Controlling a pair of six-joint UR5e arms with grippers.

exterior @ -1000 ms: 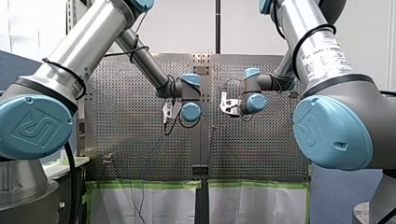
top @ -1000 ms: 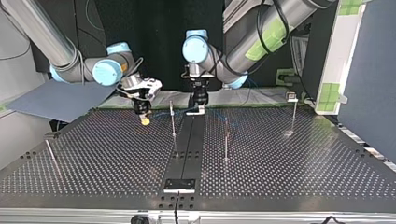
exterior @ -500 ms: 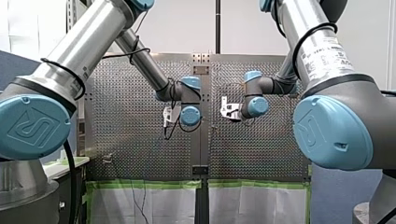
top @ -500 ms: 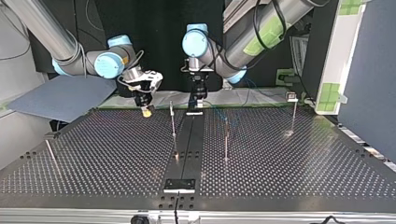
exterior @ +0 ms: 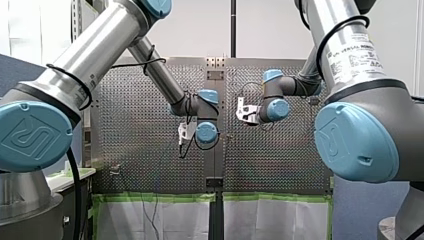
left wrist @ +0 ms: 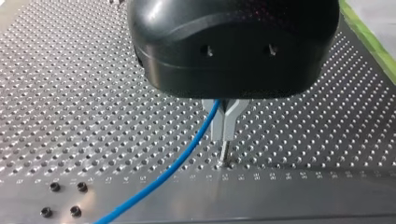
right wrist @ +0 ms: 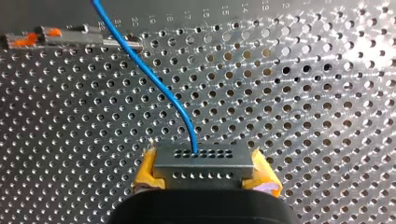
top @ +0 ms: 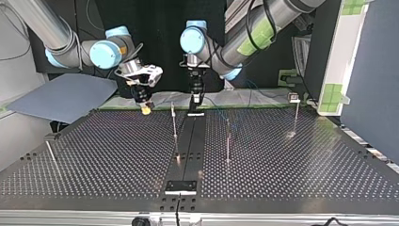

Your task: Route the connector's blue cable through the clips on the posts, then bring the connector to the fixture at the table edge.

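In the right wrist view my right gripper (right wrist: 205, 171) is shut on the grey metal connector (right wrist: 204, 161), with yellow pads on both of its sides. The blue cable (right wrist: 154, 79) leaves the connector's top and curves away over the perforated table. My left gripper (left wrist: 224, 134) is shut on that blue cable (left wrist: 173, 168), its metal fingers pinched together just above a thin post (left wrist: 224, 151). In the top view my right gripper (top: 146, 109) hangs over the table's far edge at the left, and my left gripper (top: 194, 106) is beside it near the middle.
Thin upright posts stand on the table: one (top: 174, 123) near the middle, another (top: 228, 141) to its right, a third (top: 296, 117) far right and a fourth (top: 51, 157) at the left. A black plate (top: 180, 186) sits at the near edge. A post with orange clip parts (right wrist: 70, 36) lies ahead of the right gripper.
In the top view my right gripper has risen and drawn back toward the far edge with the connector. My left gripper has shifted slightly left, still holding the cable.
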